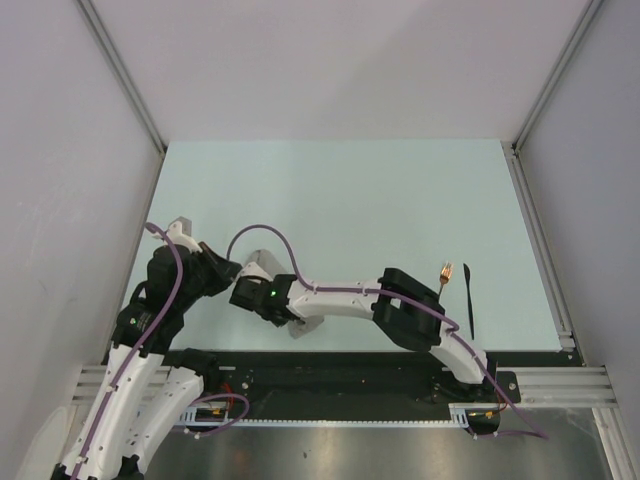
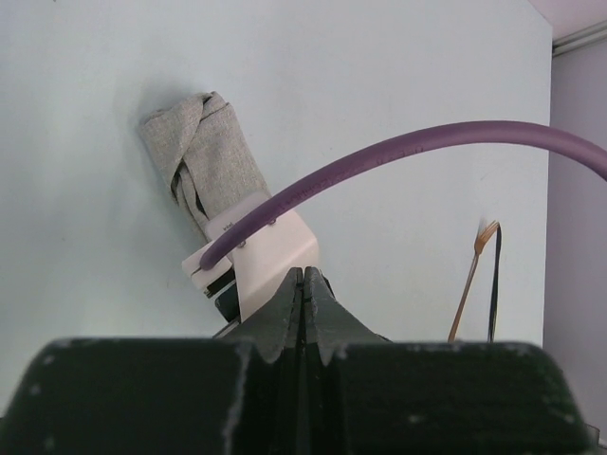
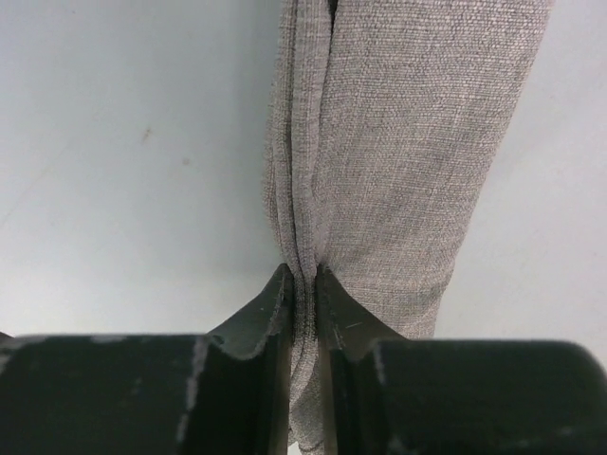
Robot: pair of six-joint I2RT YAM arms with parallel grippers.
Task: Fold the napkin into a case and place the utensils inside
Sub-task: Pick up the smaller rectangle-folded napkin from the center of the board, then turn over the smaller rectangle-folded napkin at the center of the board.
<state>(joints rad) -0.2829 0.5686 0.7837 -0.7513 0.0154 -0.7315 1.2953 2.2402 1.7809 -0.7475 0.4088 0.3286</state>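
Napkin fold sits pinched in your right pincer, cloth running ahead of it; your left pincer is closed on nothing; fork lies to its right.

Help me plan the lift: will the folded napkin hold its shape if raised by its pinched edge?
Probably floppy: the napkin is soft woven cloth, creasing where the right fingers pinch it, so its free end would likely droop. Its loose folds may open. Its coarse weave should resist slipping.

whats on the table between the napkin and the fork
Bare table, in the left wrist view from napkin to fork; only a purple cable crosses in front.
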